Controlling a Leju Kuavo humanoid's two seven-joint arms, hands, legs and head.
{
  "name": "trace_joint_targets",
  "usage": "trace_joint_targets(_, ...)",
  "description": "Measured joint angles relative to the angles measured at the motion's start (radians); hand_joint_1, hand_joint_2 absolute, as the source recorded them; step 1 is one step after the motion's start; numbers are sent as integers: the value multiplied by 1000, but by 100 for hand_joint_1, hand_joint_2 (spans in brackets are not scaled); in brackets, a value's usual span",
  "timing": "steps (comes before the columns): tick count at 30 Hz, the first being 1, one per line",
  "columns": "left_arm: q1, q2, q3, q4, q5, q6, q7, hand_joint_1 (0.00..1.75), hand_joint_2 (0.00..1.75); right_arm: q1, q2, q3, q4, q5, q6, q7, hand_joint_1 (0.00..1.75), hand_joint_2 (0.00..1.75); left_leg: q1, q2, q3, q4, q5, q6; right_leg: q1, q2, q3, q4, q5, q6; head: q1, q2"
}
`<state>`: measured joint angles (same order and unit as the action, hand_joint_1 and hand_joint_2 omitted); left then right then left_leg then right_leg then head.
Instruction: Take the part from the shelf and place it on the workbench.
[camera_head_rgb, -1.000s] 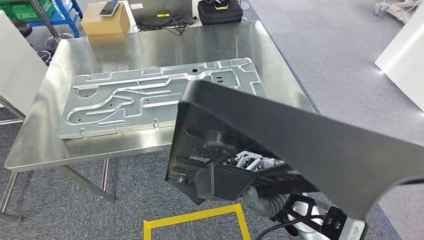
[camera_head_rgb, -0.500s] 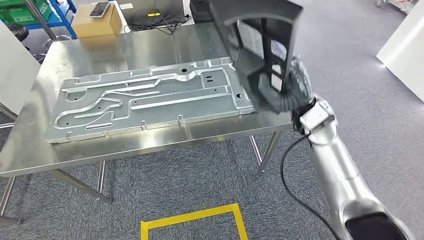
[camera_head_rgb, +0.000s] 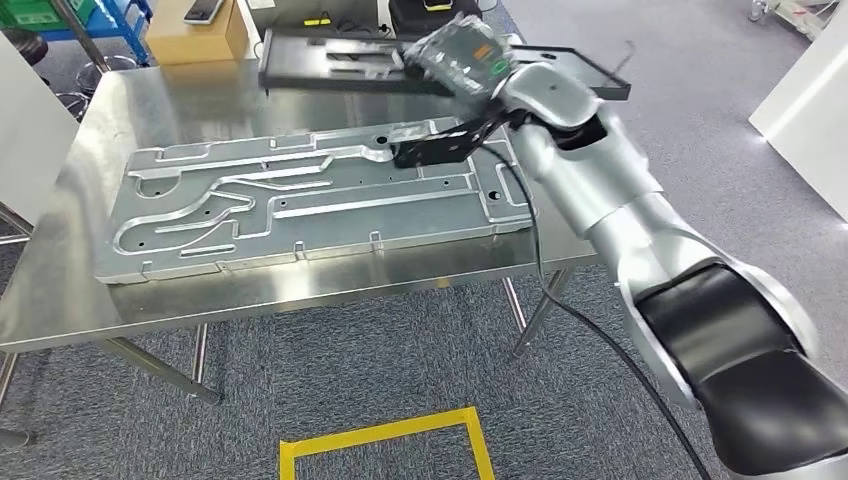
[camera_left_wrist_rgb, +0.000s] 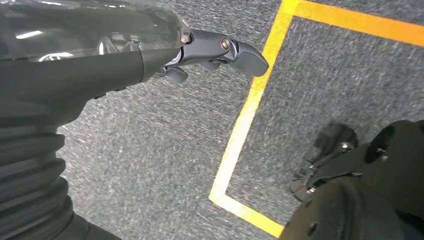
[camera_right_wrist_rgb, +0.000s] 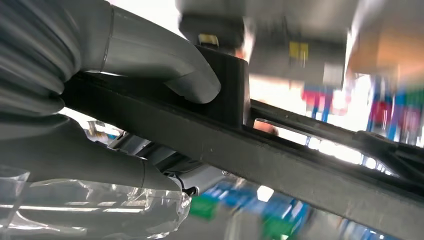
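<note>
No legible text, label, brand, number or sign appears in any view. A small label on the robot's right hand (camera_head_rgb: 455, 55), upper centre of the head view, shows orange and green patches, but its characters are too small to read.

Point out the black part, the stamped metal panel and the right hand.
black part (camera_head_rgb: 330, 62), head view, on its flat left section.
stamped metal panel (camera_head_rgb: 300, 205), head view, on its ribbed middle.
right hand (camera_head_rgb: 455, 55), head view, on the covered back of the hand.
</note>
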<state>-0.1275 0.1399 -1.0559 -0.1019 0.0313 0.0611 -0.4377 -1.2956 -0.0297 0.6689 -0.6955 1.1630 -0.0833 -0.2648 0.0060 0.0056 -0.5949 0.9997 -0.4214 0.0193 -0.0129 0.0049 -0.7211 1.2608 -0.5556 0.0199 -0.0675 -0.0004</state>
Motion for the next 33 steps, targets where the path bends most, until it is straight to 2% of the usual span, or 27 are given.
trace_joint_targets(1,0,-2,0,-1,0,-4,-8,0,175,-5,24,42,47,41,13,19,175,175,0,-1,2,1,-3,1,-1,0,-25,41,-3,2,0,0)
trace_joint_targets(2,1,-4,0,-2,0,-11,-18,0,175,-5,47,82,91,73,30,36,175,175,1,-4,5,3,-7,0,-2,-1,-35,47,12,3,0,0)
trace_joint_targets(3,1,-6,-1,-3,0,-18,-29,0,175,-4,66,118,130,99,48,51,175,175,1,-7,7,7,-11,-1,-2,-2,-26,14,44,2,0,0)
trace_joint_targets(4,2,-8,-1,-4,0,-25,-40,0,175,-1,83,149,166,119,67,64,175,175,1,-11,10,12,-17,-3,-3,-4,-1,-51,87,0,0,0)
trace_joint_targets(6,4,-12,-3,-6,-1,-34,-57,0,175,7,104,204,230,149,98,90,175,175,0,-18,11,22,-28,-11,2,-6,50,-170,137,-9,0,0)
trace_joint_targets(7,5,-13,-4,-7,0,-37,-63,0,175,14,111,228,258,157,107,99,175,175,-1,-20,10,25,-31,-16,5,-6,64,-204,143,-14,0,0)
trace_joint_targets(9,7,-14,-8,-8,0,-41,-72,0,175,35,117,260,303,160,111,112,175,175,0,-22,7,25,-33,-26,12,-5,71,-220,135,-22,0,0)
trace_joint_targets(11,10,-13,-13,-8,-1,-45,-81,0,175,54,118,273,334,153,105,120,175,175,2,-19,7,30,-43,-37,7,-3,78,-228,134,-31,0,0)
trace_joint_targets(12,11,-12,-14,-8,0,-47,-84,0,175,59,117,277,346,150,101,122,175,175,2,-17,0,51,-56,-42,3,-3,83,-232,134,-35,0,0)
trace_joint_targets(14,11,-11,-17,-8,0,-48,-88,0,175,69,118,285,365,146,94,124,175,175,5,-14,-48,154,-104,-51,-1,-2,93,-237,132,-42,0,0)
trace_joint_targets(16,12,-10,-18,-8,-1,-49,-88,0,175,78,118,291,382,142,91,125,175,175,7,-13,-119,284,-147,-57,-1,-1,98,-237,129,-45,0,0)
trace_joint_targets(17,14,-10,-19,-8,-1,-50,-89,0,175,85,117,292,389,137,89,128,175,175,8,-13,-139,312,-144,-58,-1,0,100,-236,127,-44,0,0)
trace_joint_targets(18,15,-9,-20,-8,-1,-50,-90,0,175,92,114,293,395,130,85,133,175,175,9,-12,-139,298,-122,-58,-2,1,104,-236,125,-42,0,0)
trace_joint_targets(20,17,-6,-21,-8,-2,-48,-90,0,175,112,102,292,406,115,62,147,175,175,13,-12,-83,167,-45,-56,-3,2,112,-235,120,-35,0,0)
trace_joint_targets(21,16,-4,-22,-8,-2,-45,-89,0,175,122,93,292,410,109,46,152,175,175,12,-12,-50,99,-19,-52,-1,2,114,-235,118,-30,0,0)
trace_joint_targets(22,16,-2,-24,-8,-1,-40,-88,0,175,131,82,291,414,102,27,156,131,131,10,-13,-27,50,-4,-47,0,2,115,-234,117,-25,0,0)
trace_joint_targets(23,17,0,-27,-8,-1,-35,-87,0,175,139,72,291,418,95,8,158,87,87,8,-14,-17,28,-2,-41,2,2,114,-235,116,-19,0,0)
trace_joint_targets(25,20,3,-33,-8,0,-21,-85,0,175,154,49,286,425,84,-24,162,0,0,4,-15,-15,24,-2,-26,1,2,115,-238,118,-7,0,0)
trace_joint_targets(27,21,7,-41,-8,0,-1,-84,0,175,173,27,278,432,75,-49,164,0,0,5,-14,-12,18,3,-11,-2,0,110,-221,103,4,0,0)
trace_joint_targets(28,21,10,-45,-8,0,12,-83,0,175,183,17,273,435,73,-59,165,0,0,6,-13,-12,15,5,-5,-2,0,95,-187,80,8,0,0)
trace_joint_targets(29,21,12,-47,-8,0,23,-81,0,175,192,6,269,438,72,-68,165,0,0,5,-13,-13,14,6,0,-3,-1,68,-130,48,11,0,0)
trace_joint_targets(31,22,18,-53,-8,0,38,-81,0,87,204,-10,262,443,72,-83,166,0,0,0,-12,-15,14,6,5,-2,-1,2,7,-13,12,0,0)
trace_joint_targets(32,22,20,-56,-8,0,41,-83,0,44,210,-16,258,445,72,-88,166,0,0,-2,-12,-15,14,6,7,-1,-1,-17,47,-21,11,0,0)
trace_joint_targets(33,22,22,-60,-8,0,43,-86,0,0,214,-22,254,446,71,-93,166,0,0,-5,-12,-14,14,6,7,0,-1,-18,49,-9,8,0,0)
